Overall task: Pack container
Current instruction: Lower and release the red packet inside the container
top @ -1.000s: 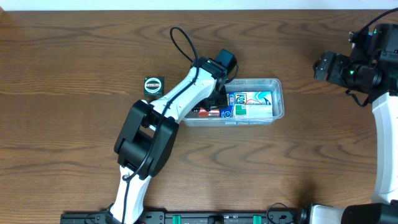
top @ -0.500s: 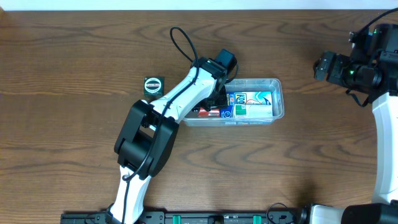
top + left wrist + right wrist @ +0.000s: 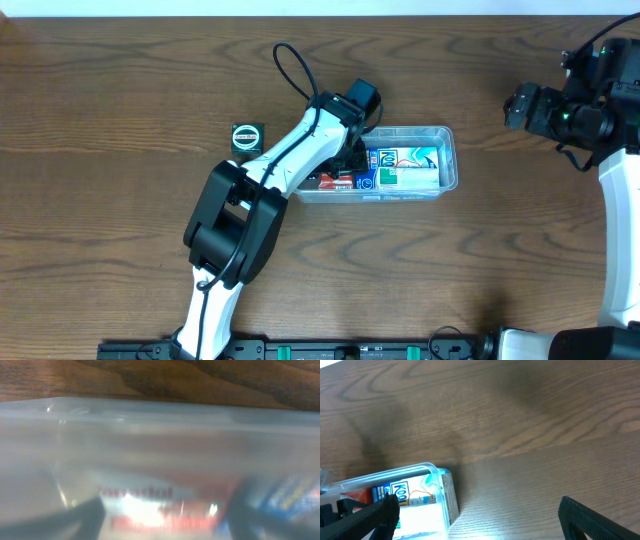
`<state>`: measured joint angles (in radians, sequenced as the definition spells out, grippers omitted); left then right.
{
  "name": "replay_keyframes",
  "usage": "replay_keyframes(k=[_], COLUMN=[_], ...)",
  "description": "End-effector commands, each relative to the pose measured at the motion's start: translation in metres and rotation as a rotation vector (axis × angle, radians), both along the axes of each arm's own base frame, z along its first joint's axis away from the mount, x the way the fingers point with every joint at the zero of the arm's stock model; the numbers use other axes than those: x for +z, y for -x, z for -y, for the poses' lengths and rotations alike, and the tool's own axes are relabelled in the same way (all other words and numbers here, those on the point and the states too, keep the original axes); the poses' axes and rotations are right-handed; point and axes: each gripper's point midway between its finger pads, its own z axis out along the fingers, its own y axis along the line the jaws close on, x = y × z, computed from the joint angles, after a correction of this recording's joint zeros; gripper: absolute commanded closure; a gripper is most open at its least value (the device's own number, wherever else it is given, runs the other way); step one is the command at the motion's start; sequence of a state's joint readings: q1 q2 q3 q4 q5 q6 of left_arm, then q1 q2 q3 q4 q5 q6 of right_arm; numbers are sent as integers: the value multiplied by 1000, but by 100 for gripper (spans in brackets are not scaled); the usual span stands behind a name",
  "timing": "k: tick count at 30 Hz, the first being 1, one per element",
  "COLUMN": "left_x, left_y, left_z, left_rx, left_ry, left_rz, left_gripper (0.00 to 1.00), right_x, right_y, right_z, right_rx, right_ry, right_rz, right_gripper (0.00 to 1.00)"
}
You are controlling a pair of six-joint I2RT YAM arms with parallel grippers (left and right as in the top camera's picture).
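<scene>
The clear plastic container [image 3: 447, 172] stands at the table's middle and holds several packets, blue-and-white ones [image 3: 405, 160] on the right and a red one [image 3: 335, 181] on the left. My left gripper [image 3: 348, 160] reaches down into the container's left end. In the left wrist view its fingers [image 3: 162, 522] stand wide apart on either side of a blurred red-and-white packet [image 3: 150, 502], with the container's wall [image 3: 150, 425] close behind. My right gripper [image 3: 520, 108] hovers at the far right, open and empty [image 3: 480, 520], with the container's end [image 3: 449, 491] to its left.
A small black square packet with a round label [image 3: 246, 137] lies on the wood table left of the container. The left arm's black cable loops above the container [image 3: 290, 65]. The right arm's base stands at the bottom edge.
</scene>
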<state>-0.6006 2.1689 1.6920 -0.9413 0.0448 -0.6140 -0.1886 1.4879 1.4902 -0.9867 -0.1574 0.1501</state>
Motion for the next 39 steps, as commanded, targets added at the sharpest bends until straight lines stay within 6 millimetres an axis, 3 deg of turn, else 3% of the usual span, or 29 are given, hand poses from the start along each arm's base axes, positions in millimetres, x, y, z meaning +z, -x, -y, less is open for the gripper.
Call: replay_keyframes(k=[1, 11, 24, 39], left_x=[-6, -4, 20, 22], left_y=[4, -3, -9, -2], left_z=[-2, -5, -3, 8], left_rx=[4, 14, 4, -19], left_ry=[-15, -4, 48, 117], left_rz=[-14, -6, 29, -7], left_gripper=[23, 24, 24, 25], right_x=[-1, -1, -1, -1], right_y=[0, 0, 0, 0], right_z=[3, 3, 3, 3], right_rx=[-15, -15, -15, -16], right_ry=[-6, -6, -6, -6], right_rz=[-4, -4, -4, -4], right_gripper=[1, 1, 1, 1])
